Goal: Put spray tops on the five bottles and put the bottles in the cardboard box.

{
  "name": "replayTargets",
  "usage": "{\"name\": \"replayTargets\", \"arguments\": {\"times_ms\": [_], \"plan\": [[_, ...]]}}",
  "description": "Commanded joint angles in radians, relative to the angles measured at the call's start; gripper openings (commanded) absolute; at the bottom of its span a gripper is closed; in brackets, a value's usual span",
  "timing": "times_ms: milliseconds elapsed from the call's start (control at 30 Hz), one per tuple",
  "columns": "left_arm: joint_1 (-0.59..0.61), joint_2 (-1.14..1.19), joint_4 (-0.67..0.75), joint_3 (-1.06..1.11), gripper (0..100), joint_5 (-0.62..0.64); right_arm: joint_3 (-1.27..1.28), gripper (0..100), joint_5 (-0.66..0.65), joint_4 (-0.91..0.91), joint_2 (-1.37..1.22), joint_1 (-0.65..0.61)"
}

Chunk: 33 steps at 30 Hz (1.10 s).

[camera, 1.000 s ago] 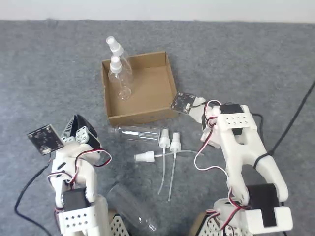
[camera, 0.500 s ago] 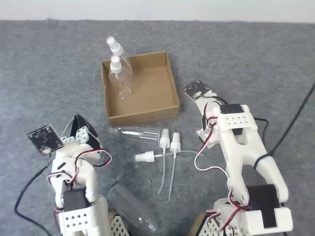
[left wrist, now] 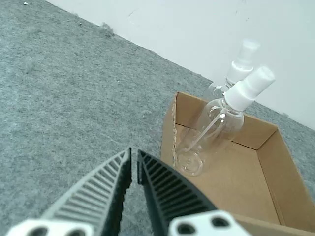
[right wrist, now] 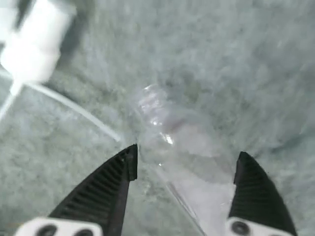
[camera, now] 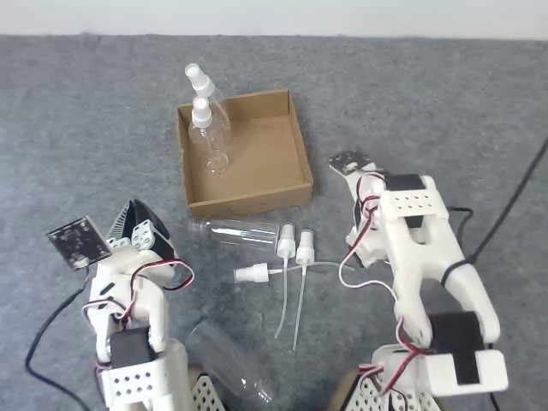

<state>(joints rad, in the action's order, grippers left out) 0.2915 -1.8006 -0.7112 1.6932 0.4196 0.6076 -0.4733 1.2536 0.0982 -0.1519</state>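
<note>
Soft, even, probably overhead light; faint shadows

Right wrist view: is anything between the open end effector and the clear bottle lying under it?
Nothing visible does. The right end effector hangs open over the carpet, and the clear bottle lies uncovered between its jaws. A spray top lies off to one side; its thin tube ends beside the bottle, not over it.

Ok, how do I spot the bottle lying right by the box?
Find the cardboard box on the grey carpet. Along its near wall lies a clear bottle on its side. Unlike the two bottles in the box, it has no white spray top.
</note>
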Motion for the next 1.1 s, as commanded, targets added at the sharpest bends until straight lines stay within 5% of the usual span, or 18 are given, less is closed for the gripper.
{"name": "replayTargets", "arguments": {"times_ms": [0,600,1067], "plan": [[0.003,0.003,0.031,-0.008,1,-0.011,-0.044,27.5,-0.112,0.019,0.001,-0.005],[0.003,0.003,0.031,-0.008,1,-0.011,-0.043,27.5,-0.503,0.007,-0.001,-0.007],[0.003,0.003,0.031,-0.008,1,-0.011,-0.023,27.4,-0.54,-0.051,-0.004,-0.002]]}}
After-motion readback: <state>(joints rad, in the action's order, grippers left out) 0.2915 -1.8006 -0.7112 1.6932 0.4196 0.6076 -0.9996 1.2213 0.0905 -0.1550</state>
